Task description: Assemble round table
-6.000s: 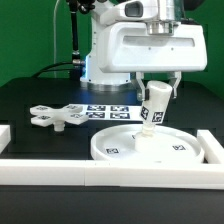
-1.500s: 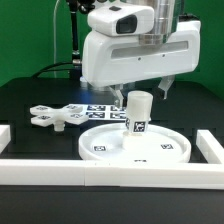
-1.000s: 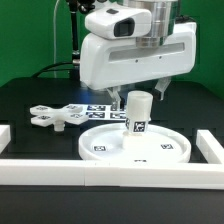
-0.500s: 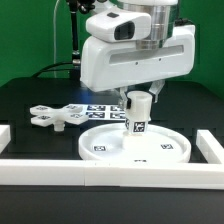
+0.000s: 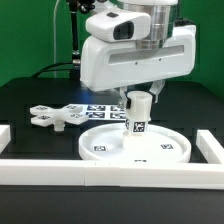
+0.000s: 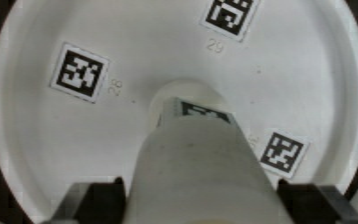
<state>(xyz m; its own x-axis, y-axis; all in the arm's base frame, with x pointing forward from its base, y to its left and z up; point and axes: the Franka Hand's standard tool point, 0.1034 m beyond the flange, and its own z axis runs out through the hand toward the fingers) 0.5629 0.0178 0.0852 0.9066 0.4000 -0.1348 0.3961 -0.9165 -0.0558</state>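
Note:
The short thick cylinder leg (image 5: 139, 115) stands upright at the middle of the large rimmed round disc (image 5: 100, 150), which lies flat on the table. My gripper (image 5: 140, 97) reaches down from above with one finger on each side of the leg's top. In the wrist view the leg (image 6: 202, 150) fills the space between the dark fingers (image 6: 98, 200), and both pads lie against its sides; the gripper (image 6: 202, 200) is shut on it. The tagged disc (image 6: 140, 50) lies below. The flat cross-shaped foot piece (image 5: 52, 115) lies loose on the table at the exterior view's left.
The marker board (image 5: 100, 110) lies behind the disc. A long white rail (image 5: 110, 172) runs along the front, with shorter rail ends at the exterior view's left (image 5: 5, 132) and right (image 5: 210, 145). The arm's white body hangs over the disc.
Six seconds ago I held the leg tilted over the disc. One second ago it stood upright with my fingers spread wide. Since then the fingers have closed on its top.

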